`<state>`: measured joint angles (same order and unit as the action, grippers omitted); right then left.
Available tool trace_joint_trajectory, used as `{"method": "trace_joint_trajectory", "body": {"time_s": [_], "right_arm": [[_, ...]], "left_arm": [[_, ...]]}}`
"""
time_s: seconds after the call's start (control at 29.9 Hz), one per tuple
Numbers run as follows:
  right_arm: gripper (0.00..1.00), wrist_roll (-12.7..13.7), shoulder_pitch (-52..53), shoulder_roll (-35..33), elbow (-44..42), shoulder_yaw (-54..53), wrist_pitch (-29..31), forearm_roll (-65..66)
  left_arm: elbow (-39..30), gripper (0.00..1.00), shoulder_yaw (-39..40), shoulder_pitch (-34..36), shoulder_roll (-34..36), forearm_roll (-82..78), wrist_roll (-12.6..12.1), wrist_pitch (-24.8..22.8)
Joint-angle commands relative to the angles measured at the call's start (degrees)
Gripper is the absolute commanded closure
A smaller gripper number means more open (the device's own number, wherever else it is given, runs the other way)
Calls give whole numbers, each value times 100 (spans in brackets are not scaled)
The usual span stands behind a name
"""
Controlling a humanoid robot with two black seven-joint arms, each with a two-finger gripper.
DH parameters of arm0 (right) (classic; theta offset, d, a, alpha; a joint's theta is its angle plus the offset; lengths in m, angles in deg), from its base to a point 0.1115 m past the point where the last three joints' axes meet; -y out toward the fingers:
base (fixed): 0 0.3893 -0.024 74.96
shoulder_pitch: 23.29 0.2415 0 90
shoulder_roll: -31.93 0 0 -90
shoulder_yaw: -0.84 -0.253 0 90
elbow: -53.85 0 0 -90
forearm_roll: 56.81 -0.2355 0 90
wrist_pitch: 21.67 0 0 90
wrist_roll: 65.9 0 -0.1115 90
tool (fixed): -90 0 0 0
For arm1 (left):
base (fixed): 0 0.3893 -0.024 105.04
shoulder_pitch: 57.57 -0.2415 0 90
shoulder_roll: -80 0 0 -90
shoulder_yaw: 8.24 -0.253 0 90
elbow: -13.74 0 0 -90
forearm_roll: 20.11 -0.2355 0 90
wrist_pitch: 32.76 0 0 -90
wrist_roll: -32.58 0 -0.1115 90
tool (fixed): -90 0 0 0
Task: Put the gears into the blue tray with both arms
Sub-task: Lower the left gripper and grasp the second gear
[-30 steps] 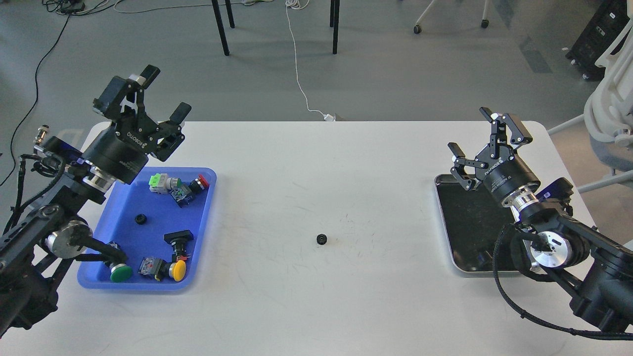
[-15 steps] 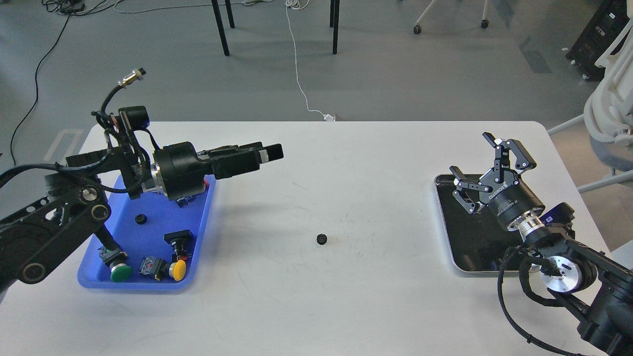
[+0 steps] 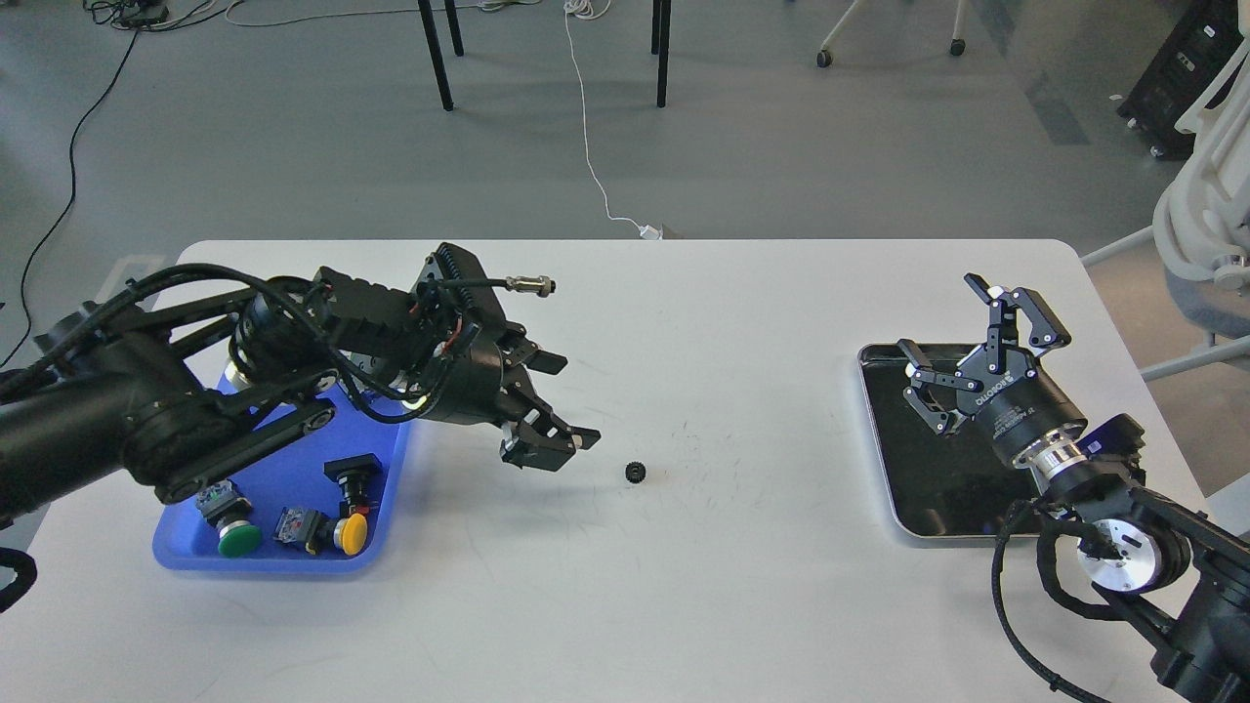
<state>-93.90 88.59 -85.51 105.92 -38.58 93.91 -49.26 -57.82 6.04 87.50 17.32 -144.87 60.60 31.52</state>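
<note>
A single small black gear point(image 3: 635, 473) lies on the white table near its middle. My left gripper point(image 3: 564, 405) hangs open just left of that gear, fingers spread and holding nothing. The left arm stretches across the blue tray point(image 3: 283, 561), hiding the tray's back half. Over the silver tray at the right, my right gripper point(image 3: 972, 337) is raised with its fingers open and empty.
Push-button switches with green point(image 3: 237, 538) and yellow point(image 3: 353, 533) caps and a black-topped one point(image 3: 353, 473) lie in the blue tray's front part. The silver tray with black bottom point(image 3: 937, 478) sits at the right edge. Chair legs and cables stand beyond the table's far edge.
My left arm swung from above the blue tray out to the right and down, ending beside the gear on the table. The right gripper drifted slightly right and lower.
</note>
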Motion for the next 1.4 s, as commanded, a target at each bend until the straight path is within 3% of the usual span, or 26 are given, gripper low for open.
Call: {"method": "trace_joint_trajectory", "body": {"time_s": [0.0,0.33,0.77,1.04,1.2,1.3,1.37], "right_arm": [[2,0,0,-59,4,-12,-1,1],[2,0,-9,-173,4,-30,-1,1],[2,0,-62,-173,4,-30,-1,1],[2,0,-71,-173,4,-30,-1,1],[2,0,-62,-173,4,-30,-1,1],[2,0,-71,-173,4,-30,-1,1],[2,0,-71,-173,-4,-30,-9,1]], "left_arm": [[335,5,-205,57,-323,-23,-2,5],[942,12,-768,83,-1114,-23,-2,155],[1610,24,-917,74,-1633,-23,-2,172],[1891,40,-917,39,-1747,-23,-2,401],[1909,59,-926,30,-1747,-23,-2,410],[1909,64,-926,21,-1738,-23,-2,410],[1918,75,-926,13,-1730,-23,-2,410]]}}
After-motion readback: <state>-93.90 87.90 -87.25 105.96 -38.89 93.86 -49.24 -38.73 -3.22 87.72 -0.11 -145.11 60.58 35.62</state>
